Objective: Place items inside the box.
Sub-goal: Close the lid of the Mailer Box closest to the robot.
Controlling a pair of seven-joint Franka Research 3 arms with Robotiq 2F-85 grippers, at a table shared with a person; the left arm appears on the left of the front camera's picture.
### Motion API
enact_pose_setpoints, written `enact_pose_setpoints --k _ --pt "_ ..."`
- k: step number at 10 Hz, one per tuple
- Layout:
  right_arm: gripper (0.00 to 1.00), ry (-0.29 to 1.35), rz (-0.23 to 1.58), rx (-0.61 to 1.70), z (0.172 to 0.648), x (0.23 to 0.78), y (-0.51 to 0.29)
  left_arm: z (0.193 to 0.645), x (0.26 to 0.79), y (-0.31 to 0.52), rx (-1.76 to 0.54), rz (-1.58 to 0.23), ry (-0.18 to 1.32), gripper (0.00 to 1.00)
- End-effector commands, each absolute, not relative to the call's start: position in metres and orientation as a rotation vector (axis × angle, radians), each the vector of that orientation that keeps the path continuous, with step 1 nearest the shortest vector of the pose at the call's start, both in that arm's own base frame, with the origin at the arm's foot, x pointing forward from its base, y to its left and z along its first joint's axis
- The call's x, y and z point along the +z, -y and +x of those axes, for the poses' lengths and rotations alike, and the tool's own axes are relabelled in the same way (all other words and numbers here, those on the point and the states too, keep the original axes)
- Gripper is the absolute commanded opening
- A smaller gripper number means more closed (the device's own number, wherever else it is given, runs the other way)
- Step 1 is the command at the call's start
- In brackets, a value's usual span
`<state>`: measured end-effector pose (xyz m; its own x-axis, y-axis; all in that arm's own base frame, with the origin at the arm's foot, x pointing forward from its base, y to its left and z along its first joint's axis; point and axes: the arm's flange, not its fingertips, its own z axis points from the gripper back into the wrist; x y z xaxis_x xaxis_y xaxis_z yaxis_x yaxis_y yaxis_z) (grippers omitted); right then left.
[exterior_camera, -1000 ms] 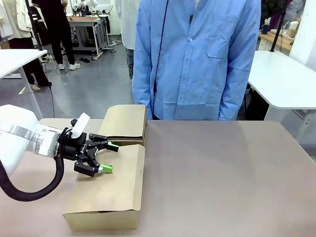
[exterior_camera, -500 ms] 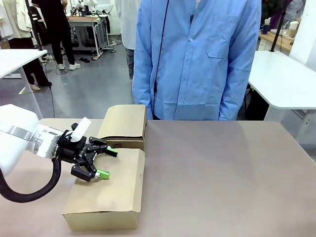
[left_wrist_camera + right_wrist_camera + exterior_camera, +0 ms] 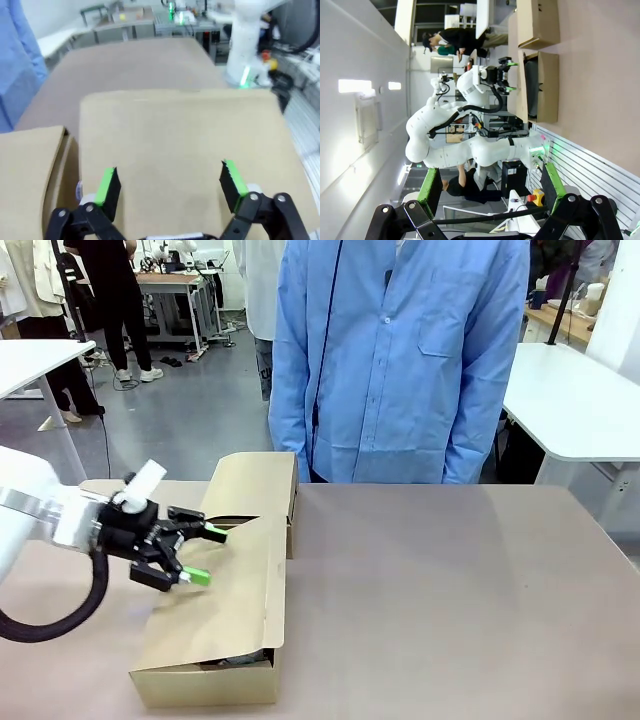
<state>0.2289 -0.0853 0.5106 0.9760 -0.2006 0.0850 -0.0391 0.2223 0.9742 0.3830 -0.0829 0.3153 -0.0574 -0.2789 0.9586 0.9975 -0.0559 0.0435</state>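
The cardboard box (image 3: pixel 205 675) lies at the table's left. A second box lies beyond it with its lid down, and the near box's flap (image 3: pixel 225 605) is tilted up along its right edge. My left gripper (image 3: pixel 207 555) hovers open over the flap's left side, with nothing between its green pads. In the left wrist view the gripper (image 3: pixel 170 182) looks down on that flap (image 3: pixel 185 135). The items are hidden, apart from a dark shape (image 3: pixel 240 658) in the gap under the flap. My right gripper (image 3: pixel 490 187) is open and empty, far from the box (image 3: pixel 540 85).
A person in a blue shirt (image 3: pixel 400 360) stands at the table's far edge, right behind the far box. The brown table (image 3: pixel 450 600) stretches bare to the right of the box. White tables stand at the far left and far right.
My left gripper has drawn back to the left and slightly up. The near box's flap, flat before, has lifted along its right edge, opening a gap at the box's front.
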Motion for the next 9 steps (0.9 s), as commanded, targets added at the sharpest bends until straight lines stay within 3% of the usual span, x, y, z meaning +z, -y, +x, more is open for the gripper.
enact_pose_setpoints --k 1,4,6,7,9 --pt "1.00 0.196 1.364 -0.123 0.230 0.516 0.083 0.324 0.351 0.043 -1.153 -1.167 1.021 1.00" --pt "1.00 0.196 1.364 -0.123 0.230 0.516 0.083 0.348 0.369 -0.011 -0.811 -1.330 0.689 1.00" --pt "1.00 0.196 1.364 -0.123 0.230 0.516 0.083 0.354 0.377 -0.035 -0.370 -1.387 0.410 1.00" --pt "1.00 0.196 1.364 -0.123 0.230 0.516 0.083 0.359 0.379 -0.043 -0.184 -1.382 0.351 1.00" --pt "1.00 0.196 1.364 -0.123 0.230 0.516 0.083 0.370 0.377 -0.059 -0.026 -1.480 0.303 1.00"
